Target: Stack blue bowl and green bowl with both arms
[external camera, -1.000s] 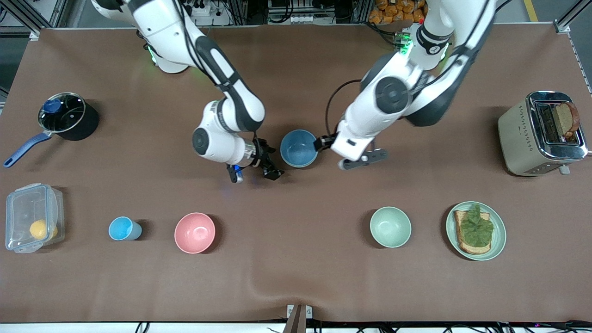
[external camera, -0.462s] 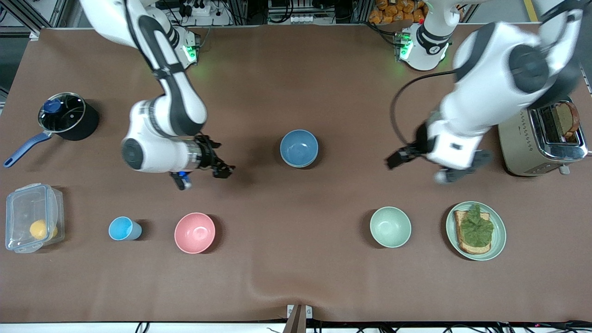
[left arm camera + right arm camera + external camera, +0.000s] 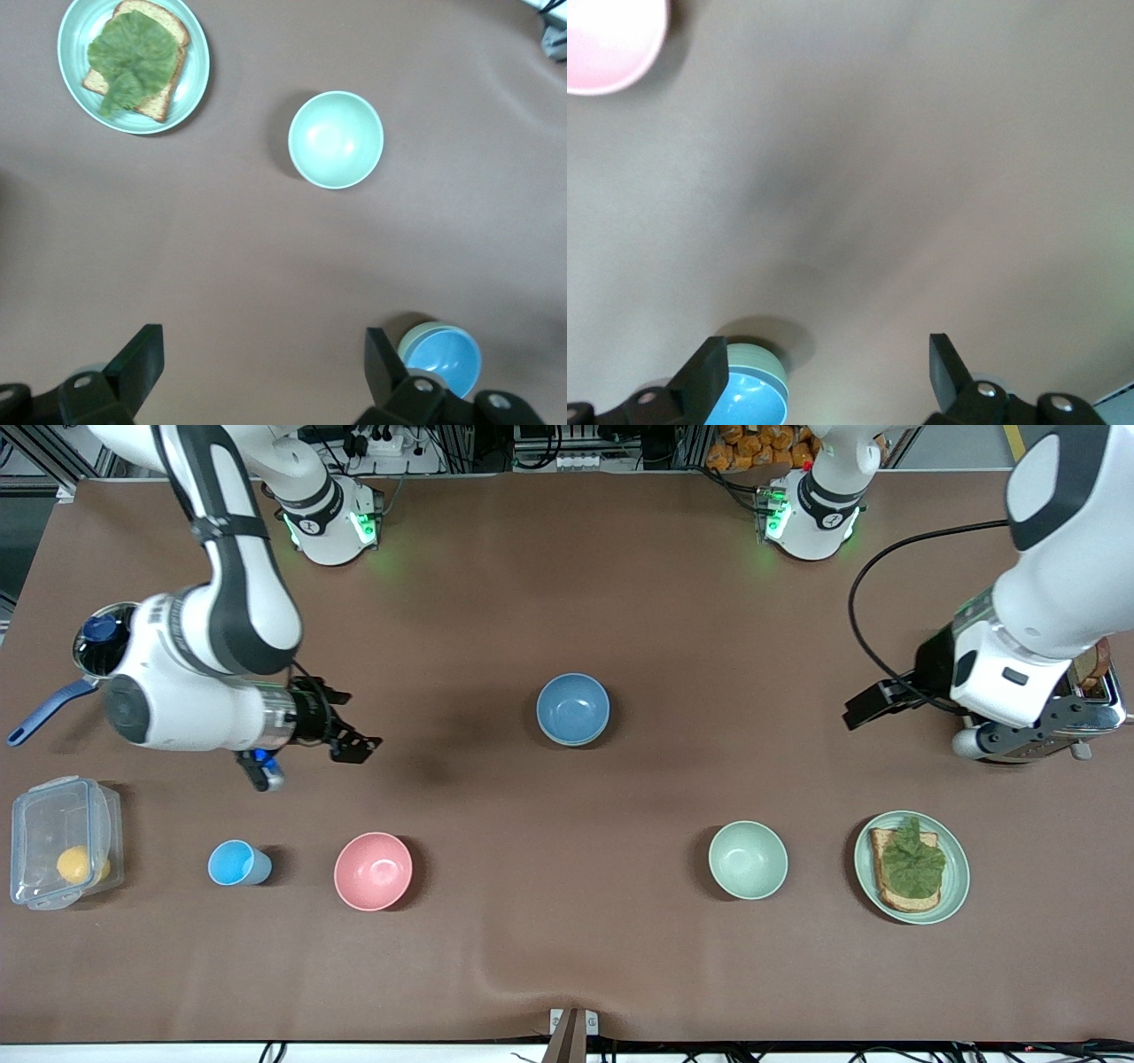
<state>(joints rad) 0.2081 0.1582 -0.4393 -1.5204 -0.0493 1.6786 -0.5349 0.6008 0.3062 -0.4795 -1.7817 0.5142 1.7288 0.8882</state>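
The blue bowl [image 3: 572,708] sits mid-table, nested inside the green bowl [image 3: 760,363], whose pale rim shows under it. The left wrist view shows the blue bowl [image 3: 440,360] and the green bowl [image 3: 408,340] under it too. My right gripper [image 3: 347,719] hangs open and holds nothing, over bare table toward the right arm's end, between the pot and the stacked bowls. My left gripper [image 3: 873,704] is open with nothing in it, over the table beside the toaster. In the wrist views both the left gripper [image 3: 266,372] and the right gripper [image 3: 824,376] have their fingers spread over bare mat.
A mint-green bowl [image 3: 748,859] and a plate [image 3: 959,868] with toast lie nearer the front camera, toward the left arm's end. A pink bowl [image 3: 373,871], light-blue cup [image 3: 235,863] and clear container [image 3: 62,841] lie toward the right arm's end. The pot [image 3: 97,646] and toaster [image 3: 1103,713] flank the table.
Both arms have drawn away from the stacked bowls, each toward its own end of the table. The bowls have stayed put.
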